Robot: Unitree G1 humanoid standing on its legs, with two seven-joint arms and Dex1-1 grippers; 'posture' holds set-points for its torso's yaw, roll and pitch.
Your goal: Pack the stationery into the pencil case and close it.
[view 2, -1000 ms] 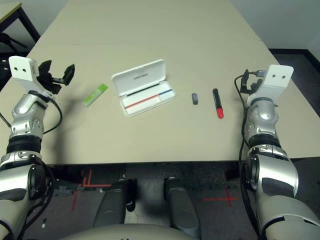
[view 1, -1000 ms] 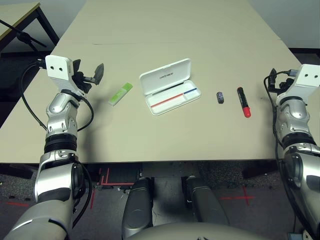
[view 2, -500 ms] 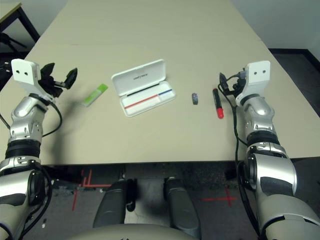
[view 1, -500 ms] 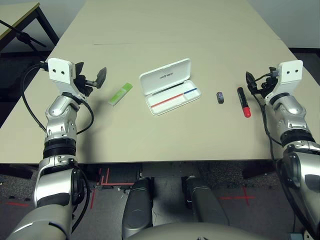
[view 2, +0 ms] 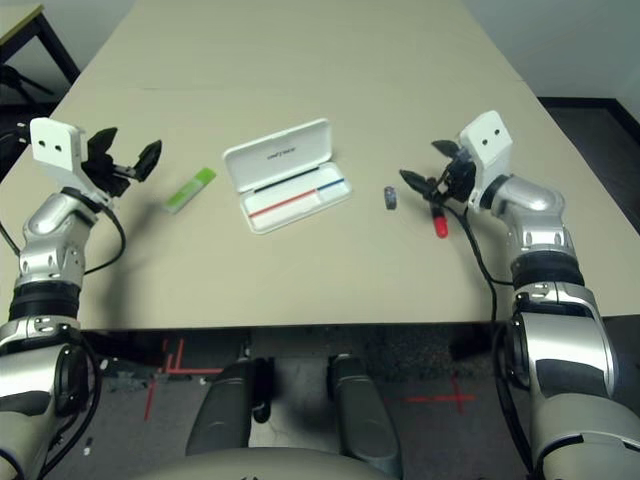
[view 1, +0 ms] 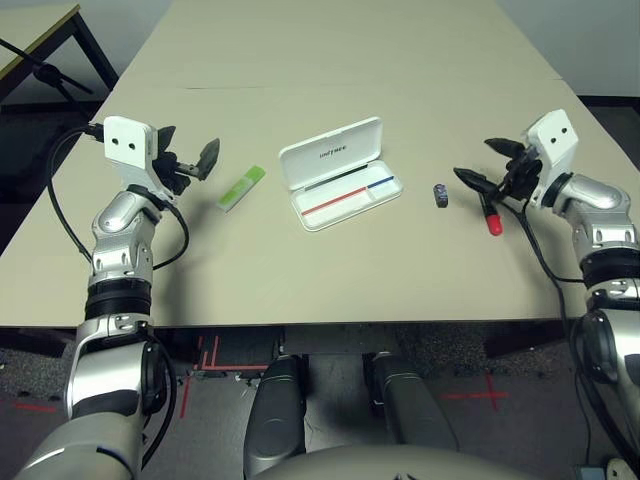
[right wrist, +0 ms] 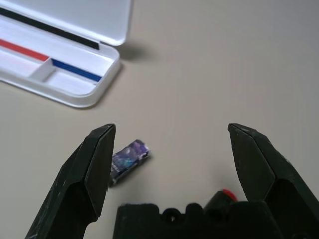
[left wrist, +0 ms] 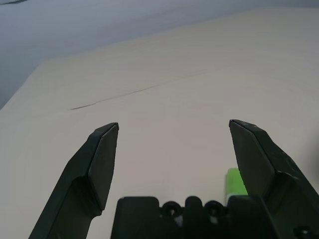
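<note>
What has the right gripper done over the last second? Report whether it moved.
Yes. The right gripper has swung in from the table's right edge toward the pencil case, and now sits over the red marker.

Pencil case [view 1: 340, 171] open mid-table [view 1: 330, 60], flat stick [view 1: 241, 188] left, small block [view 1: 439, 195] then marker [view 1: 489, 213] right

I see the beige table [view 1: 330, 60], a second table's corner [view 1: 35, 25] at far left, dark floor beyond.
</note>
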